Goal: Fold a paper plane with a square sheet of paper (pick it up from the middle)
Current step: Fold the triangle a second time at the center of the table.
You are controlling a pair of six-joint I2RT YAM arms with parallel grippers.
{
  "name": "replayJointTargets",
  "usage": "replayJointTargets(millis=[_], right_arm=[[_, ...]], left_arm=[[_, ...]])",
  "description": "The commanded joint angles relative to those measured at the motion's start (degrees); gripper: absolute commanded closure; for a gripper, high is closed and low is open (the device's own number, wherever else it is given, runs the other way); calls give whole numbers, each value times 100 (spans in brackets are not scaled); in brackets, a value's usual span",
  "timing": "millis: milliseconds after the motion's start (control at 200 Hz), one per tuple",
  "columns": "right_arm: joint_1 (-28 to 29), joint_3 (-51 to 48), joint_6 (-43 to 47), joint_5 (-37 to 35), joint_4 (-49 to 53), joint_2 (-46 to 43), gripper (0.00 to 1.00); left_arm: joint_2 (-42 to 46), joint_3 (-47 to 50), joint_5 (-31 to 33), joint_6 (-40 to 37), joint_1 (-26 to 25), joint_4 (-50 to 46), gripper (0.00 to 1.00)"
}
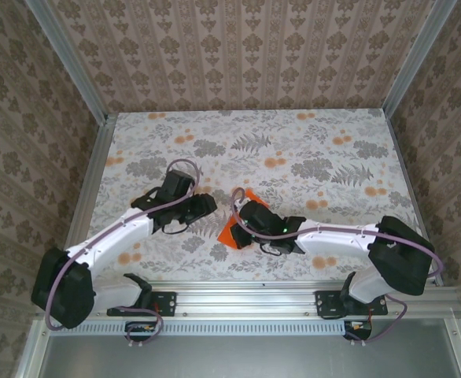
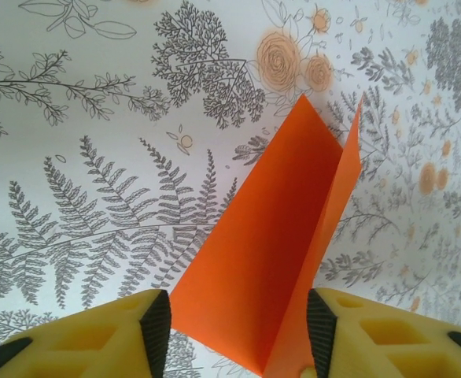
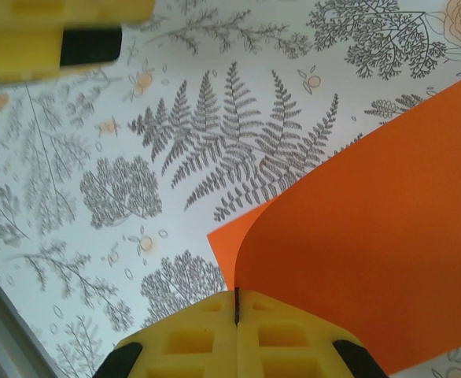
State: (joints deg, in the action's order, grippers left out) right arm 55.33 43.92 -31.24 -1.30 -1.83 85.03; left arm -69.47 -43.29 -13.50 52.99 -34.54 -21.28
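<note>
The paper [image 1: 231,235] sits mid-table [image 1: 317,150], half folded, with one flap standing up. The right gripper [image 3: 237,309], at the paper's 4 o'clock, looks clenched on the near edge, curling the sheet upward. The left gripper [image 2: 238,337], at its 9 o'clock, is released, its jaws open in the air short of the raised fold. This looks like creasing: close the left jaws low on the fold line, hold the right pinch steady so the edges align, then press flat
</note>
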Motion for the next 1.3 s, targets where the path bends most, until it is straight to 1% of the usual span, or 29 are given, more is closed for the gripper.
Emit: replayJointTargets(millis=[0,120,160,250,320,370,505,615,715,820,940,1295], right_arm=[[-111,-220,-434,509,-380,152,96],[-286,-424,-656,895,-791,240,96],[-338,-465,-687,993,-873,271,95],[-428,-531,-708,1081,-882,318,95],[-508,-581,-725,1157,-894,339,95],[-569,-647,-774,1206,-972,353,95],[-737,-793,-963,1421,-1175,451,95],[-798,-856,-1015,1527,-1333,545,95],[-850,-857,-1016,1610,-1392,628,95],[-921,-880,-1033,1672,-1451,670,95],[-1002,-889,-1026,1760,-1459,665,94],[-1120,-934,-980,1910,-1452,636,94]], left_arm=[[20,44,-47,-251,-113,-71,54],[-182,-59,-65,-376,-371,-51,63],[-284,-87,-78,-378,-461,-56,67],[-486,-110,-87,-345,-639,-45,74],[-596,-66,-53,-299,-739,-49,82],[-672,-24,-24,-237,-780,-35,85],[-852,73,-139,-142,-851,161,87],[-1146,-88,-218,-219,-958,169,89],[-1463,-266,-281,-286,-1064,168,92],[-1724,-355,-213,-215,-1118,149,96],[-1854,-342,-215,-133,-1172,296,97],[-2422,-553,-294,-262,-1265,250,98]])
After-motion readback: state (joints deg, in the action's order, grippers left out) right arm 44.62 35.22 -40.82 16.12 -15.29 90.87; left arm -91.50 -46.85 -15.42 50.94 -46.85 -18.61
